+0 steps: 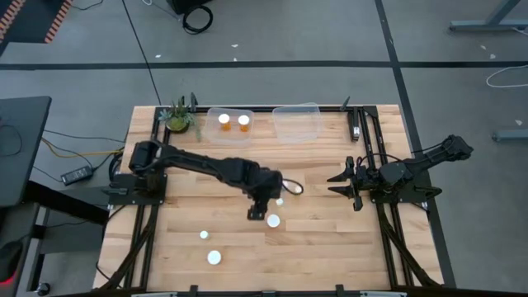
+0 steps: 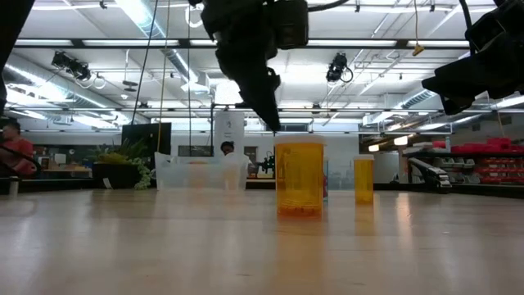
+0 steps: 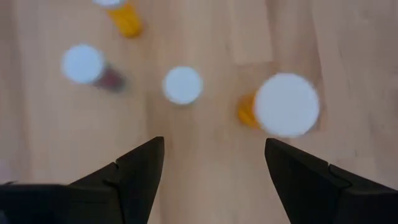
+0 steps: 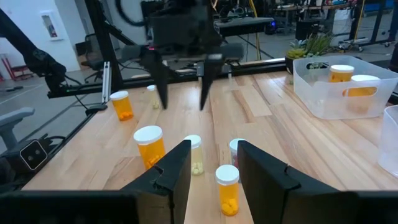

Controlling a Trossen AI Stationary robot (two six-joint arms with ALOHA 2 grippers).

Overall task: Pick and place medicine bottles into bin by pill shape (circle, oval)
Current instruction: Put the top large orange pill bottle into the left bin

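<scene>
Several medicine bottles stand upright on the wooden table. In the high view a large white-capped one (image 1: 273, 220) and a small one (image 1: 280, 201) stand by my left gripper (image 1: 256, 213), and two more (image 1: 204, 235) (image 1: 214, 257) stand nearer the front edge. My left gripper (image 3: 214, 155) is open and empty, pointing down above the table; the large cap (image 3: 286, 104) lies just beyond one finger. It also shows in the right wrist view (image 4: 181, 102). My right gripper (image 1: 334, 183) (image 4: 214, 155) is open and empty at the table's right. Two orange bottles (image 1: 224, 121) (image 1: 244, 122) stand in the left clear bin (image 1: 216, 137).
A second clear bin (image 1: 295, 124) stands at the far edge, right of the first. A small green potted plant (image 1: 177, 117) stands at the far left corner. In the low view two orange bottles (image 2: 299, 176) (image 2: 363, 180) stand mid-table. People show in the room behind.
</scene>
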